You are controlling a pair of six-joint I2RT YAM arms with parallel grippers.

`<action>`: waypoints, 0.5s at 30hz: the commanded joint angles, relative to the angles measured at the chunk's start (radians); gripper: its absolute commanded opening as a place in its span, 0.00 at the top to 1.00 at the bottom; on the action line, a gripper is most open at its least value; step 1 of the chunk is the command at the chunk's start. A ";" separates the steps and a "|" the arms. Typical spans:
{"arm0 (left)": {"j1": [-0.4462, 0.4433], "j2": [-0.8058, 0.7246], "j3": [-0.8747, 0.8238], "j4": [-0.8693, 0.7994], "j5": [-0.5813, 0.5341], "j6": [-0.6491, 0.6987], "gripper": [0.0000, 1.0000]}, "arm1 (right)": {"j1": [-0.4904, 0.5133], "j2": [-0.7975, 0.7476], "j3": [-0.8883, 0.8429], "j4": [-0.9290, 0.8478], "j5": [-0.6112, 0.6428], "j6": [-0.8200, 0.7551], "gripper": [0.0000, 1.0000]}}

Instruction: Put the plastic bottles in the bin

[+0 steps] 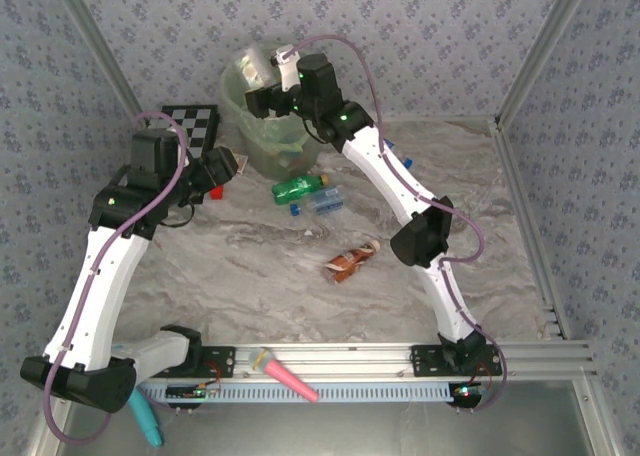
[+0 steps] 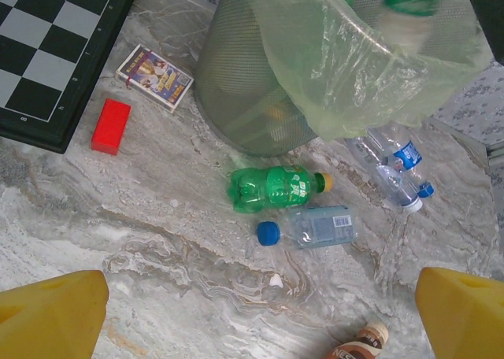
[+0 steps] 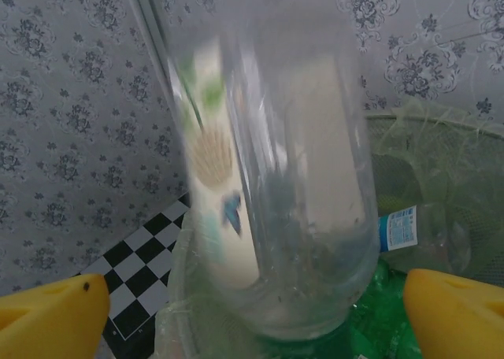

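The right arm stretches forward and the right gripper (image 3: 253, 316) hangs above the bin (image 3: 453, 150), fingers wide, with one blurred bottle (image 3: 303, 178) between them, untouched. The left gripper (image 2: 256, 316), equally wide, hovers over the table (image 2: 157, 249). Ahead of it lie one green bottle (image 2: 276, 187), three clear bottles (image 2: 319, 227) and one brown bottle (image 2: 358, 347).

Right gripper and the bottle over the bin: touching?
Apart. Right wrist view: the right gripper is open, and a plain gap shows between each of its fingers and the blurred bottle above the bin.
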 commanded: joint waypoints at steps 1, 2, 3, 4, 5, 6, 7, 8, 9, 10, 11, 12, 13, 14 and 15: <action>0.012 -0.009 -0.001 -0.002 -0.003 -0.008 0.00 | 0.004 0.000 0.034 -0.012 0.001 -0.025 0.00; 0.012 -0.009 -0.001 -0.001 -0.003 -0.007 0.00 | 0.004 -0.003 0.033 -0.011 0.001 -0.027 0.01; 0.012 -0.008 -0.003 0.000 -0.003 -0.006 0.00 | 0.004 -0.006 0.030 -0.011 0.001 -0.028 0.00; 0.012 -0.008 -0.002 -0.001 -0.003 -0.006 0.00 | 0.003 -0.010 0.027 -0.009 0.005 -0.028 0.01; 0.014 -0.008 -0.003 -0.001 -0.003 -0.007 0.00 | 0.005 -0.014 0.022 -0.006 0.008 -0.030 0.01; 0.014 -0.008 -0.003 0.001 -0.002 -0.007 0.00 | 0.004 -0.020 0.013 -0.001 0.011 -0.030 0.01; 0.014 -0.008 -0.005 0.001 -0.002 -0.008 0.00 | 0.004 -0.026 0.002 0.005 0.014 -0.030 0.01; 0.013 -0.008 -0.007 0.003 -0.001 -0.008 0.00 | 0.003 -0.031 -0.005 0.009 0.018 -0.030 0.01; 0.014 -0.008 -0.008 0.004 -0.001 -0.009 0.00 | 0.004 -0.037 -0.013 0.013 0.021 -0.030 0.01; 0.015 -0.008 -0.009 0.006 0.002 -0.009 0.00 | 0.004 -0.041 -0.017 0.012 0.021 -0.030 0.01; 0.014 -0.007 -0.009 0.006 0.003 -0.009 0.00 | 0.004 -0.044 -0.020 0.011 0.024 -0.030 0.01; 0.015 -0.007 -0.011 0.007 0.005 -0.009 0.00 | 0.004 -0.048 -0.022 0.011 0.027 -0.030 0.01; 0.015 -0.005 -0.011 0.009 0.006 -0.009 0.00 | 0.004 -0.053 -0.022 0.008 0.029 -0.030 0.01; 0.015 -0.005 -0.010 0.010 0.007 -0.009 0.00 | 0.005 -0.056 -0.024 0.007 0.033 -0.030 0.01; 0.015 -0.004 -0.010 0.012 0.009 -0.007 0.00 | 0.004 -0.061 -0.025 0.004 0.036 -0.030 0.01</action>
